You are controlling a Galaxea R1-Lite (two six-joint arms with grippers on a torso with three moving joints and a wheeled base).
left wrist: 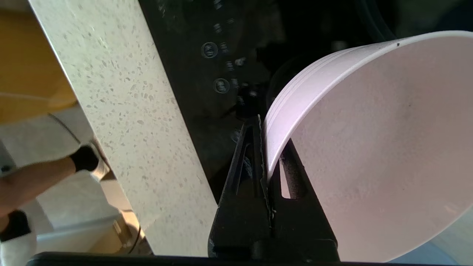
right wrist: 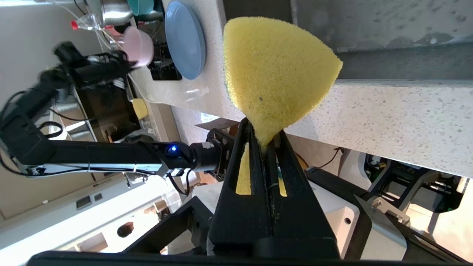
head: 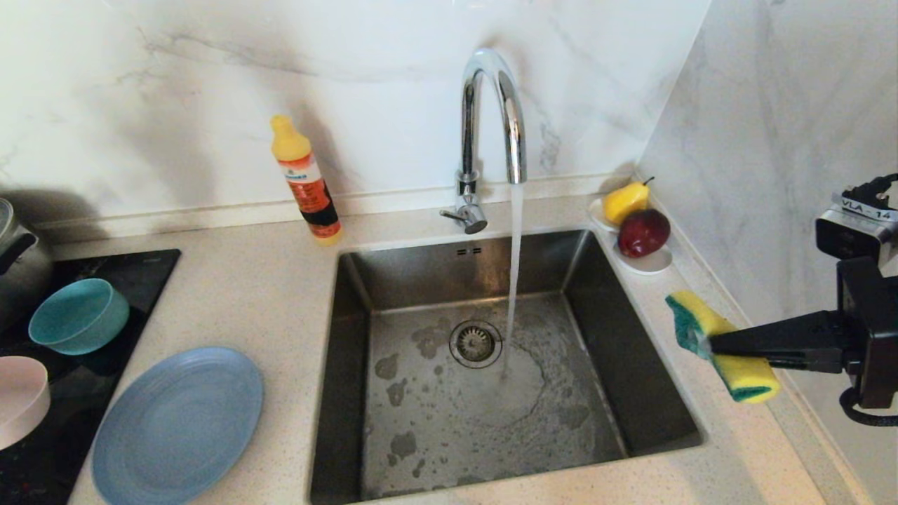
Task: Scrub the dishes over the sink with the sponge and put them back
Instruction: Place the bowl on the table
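The right gripper (head: 710, 344) is clamped on the sponge (head: 722, 347), pinching it at its narrowed middle above the counter (head: 266, 294) at 3 o'clock of the sink (head: 596, 294). The sponge's long axis runs from 10 o'clock to 4 o'clock in the head view, its dark green side toward the basin, and its yellow ends flare out on either side of the fingers. In the right wrist view the yellow foam (right wrist: 275, 70) fans out just past the fingertips.

The left gripper (left wrist: 264, 147) is closed on the rim of the pale pink bowl (left wrist: 369, 147), 1 finger inside and 1 outside the wall. In the head view the bowl (head: 21, 396) sits at the far 9 o'clock edge over the dark cooktop (head: 151, 270), roughly upright.

The teal bowl (head: 77, 315) lies at 12 o'clock of the pink one, tipped with its mouth showing. The slate-blue plate (head: 179, 424) lies flat at 9 o'clock of the sink. Water runs from the tap (head: 491, 105) into the basin.
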